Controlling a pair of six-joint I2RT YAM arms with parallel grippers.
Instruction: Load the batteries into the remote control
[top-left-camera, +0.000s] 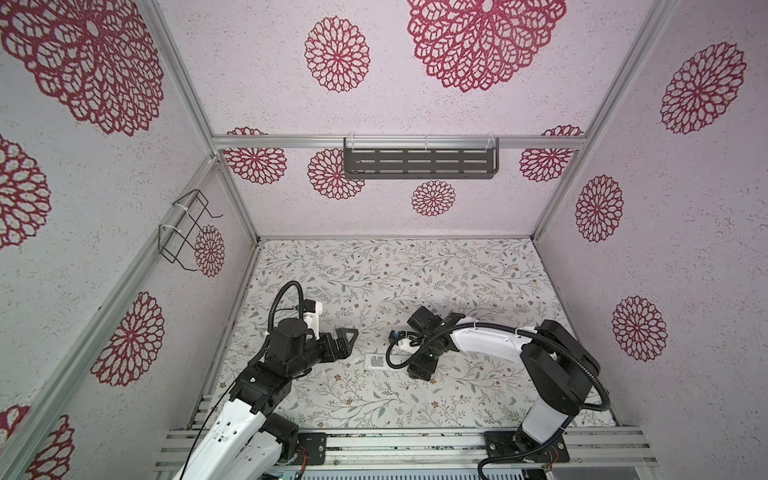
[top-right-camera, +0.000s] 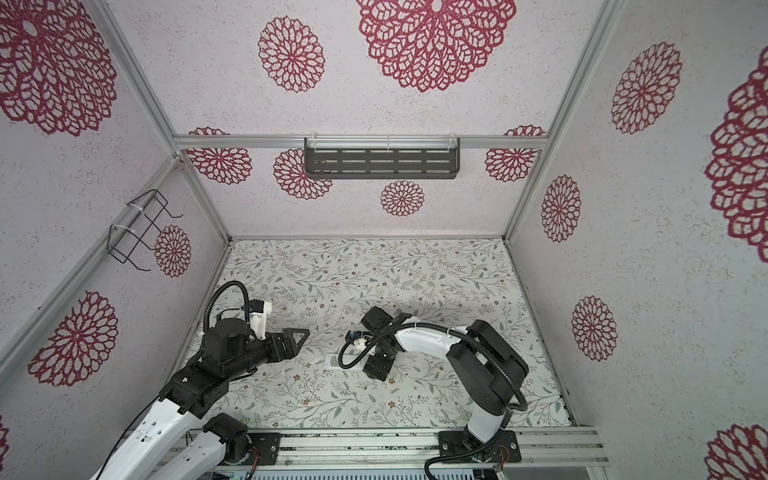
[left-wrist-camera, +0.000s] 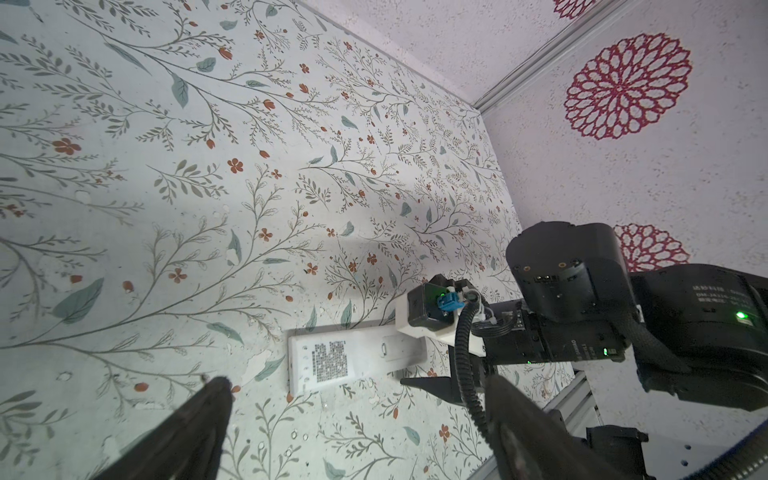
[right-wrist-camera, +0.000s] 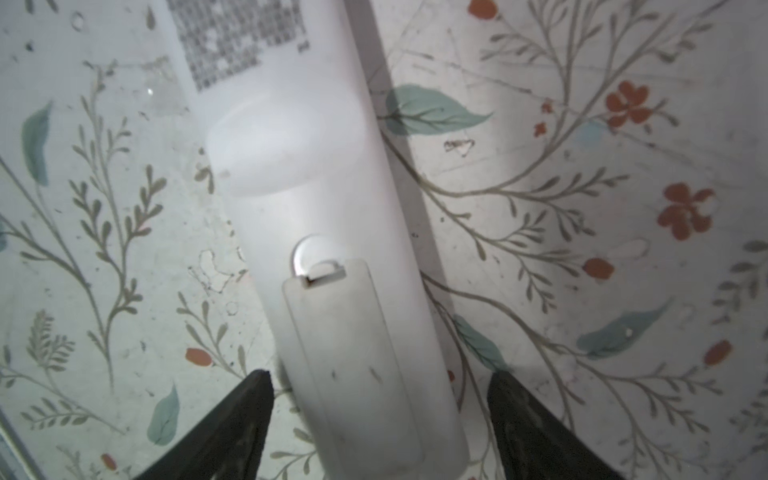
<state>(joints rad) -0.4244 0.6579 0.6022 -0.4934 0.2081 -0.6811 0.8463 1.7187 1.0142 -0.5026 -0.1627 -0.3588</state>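
Lying label-up on floral table (left-wrist-camera: 166, 208), remote control (left-wrist-camera: 332, 361) was straddled by spread-open right gripper (right-wrist-camera: 376, 376), one end hidden under that arm (top-left-camera: 486, 336) in both top views; left gripper (left-wrist-camera: 357, 380) was seen released nearby

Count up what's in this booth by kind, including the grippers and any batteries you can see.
Slim white rectangular plastic remote control: 1
Dark slotted metal shelf: 1
Black wire basket: 1
Black robot grippers, left gripper and right gripper: 2
Batteries in view: 0
Total: 5
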